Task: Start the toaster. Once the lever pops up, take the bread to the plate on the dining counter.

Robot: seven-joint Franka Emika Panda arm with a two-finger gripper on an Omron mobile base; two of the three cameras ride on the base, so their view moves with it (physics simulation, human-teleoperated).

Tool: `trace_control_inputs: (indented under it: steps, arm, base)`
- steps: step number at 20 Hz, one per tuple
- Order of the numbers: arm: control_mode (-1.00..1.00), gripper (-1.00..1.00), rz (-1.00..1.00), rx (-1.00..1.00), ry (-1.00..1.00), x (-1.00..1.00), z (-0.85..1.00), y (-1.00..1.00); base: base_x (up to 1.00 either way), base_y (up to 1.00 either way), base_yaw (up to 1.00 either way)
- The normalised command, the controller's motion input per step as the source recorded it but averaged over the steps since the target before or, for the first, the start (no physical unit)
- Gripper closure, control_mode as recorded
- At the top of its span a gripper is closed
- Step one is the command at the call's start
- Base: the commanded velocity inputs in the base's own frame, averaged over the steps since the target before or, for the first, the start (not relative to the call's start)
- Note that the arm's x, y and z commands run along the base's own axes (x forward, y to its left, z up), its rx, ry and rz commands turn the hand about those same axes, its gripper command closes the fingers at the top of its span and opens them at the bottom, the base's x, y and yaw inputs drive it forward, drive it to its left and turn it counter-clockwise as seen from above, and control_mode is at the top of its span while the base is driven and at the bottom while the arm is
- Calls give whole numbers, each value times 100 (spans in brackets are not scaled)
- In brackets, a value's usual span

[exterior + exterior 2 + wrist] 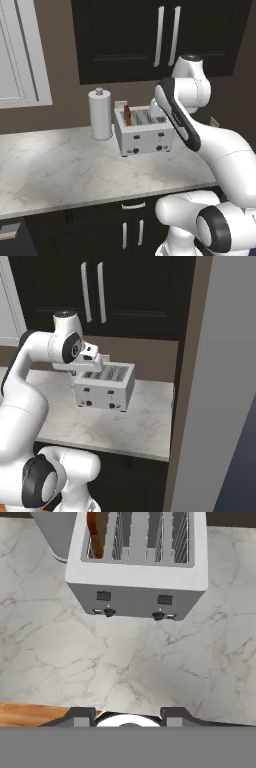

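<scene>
Hand view: the toaster (137,577) is seen from above and in front, standing on a white marble counter (125,662), with the bread (97,532) upright in the slot at the far left, its top edge raised above the slot. Two small dark knobs and two lever tabs are seen on the front face. The gripper (129,714) is held above the counter in front of the toaster, well apart from it; nothing is held between the fingertips (80,716), and a gap is left between them, so the hand is taken to be partly open and empty.

From the left base view, the toaster (145,132) is found near the wall, just beside a paper-towel roll (100,114), and the orange-brown bread (128,115) is seen in the leftmost slot. From the right base view, the gripper (95,363) is placed in front of the toaster (106,387).

The bread is judged to be light, thin, stiff and brittle once toasted, with a dry, rough surface that should not slip. It is best pinched across its flat faces at the exposed top edge and lifted straight up, with gentle pressure, since a hard squeeze could crack it. The lever would be pressed first.
</scene>
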Motion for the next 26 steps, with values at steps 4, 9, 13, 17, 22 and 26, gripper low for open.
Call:
trace_control_inputs:
  steps: [4, 9, 13, 17, 22, 26]
  arm:
    - [-100, -100, 0, 0, 1, -8, -5, 0]
    - [-100, -100, -1, -3, 7, -23, -71, 32]
    - [-100, -100, 0, -10, 0, -29, -88, 91]
    - [-100, -100, 0, -9, 0, -4, -64, 71]
    - [-100, -100, -1, -2, 0, 27, -19, 17]
    - [-100, -100, 0, 0, 0, 45, -4, -10]
  base:
    - [0, 0, 0]
    - [0, 0, 0]
    - [0, 0, 0]
    - [0, 0, 0]
    - [0, 0, 0]
    - [0, 0, 0]
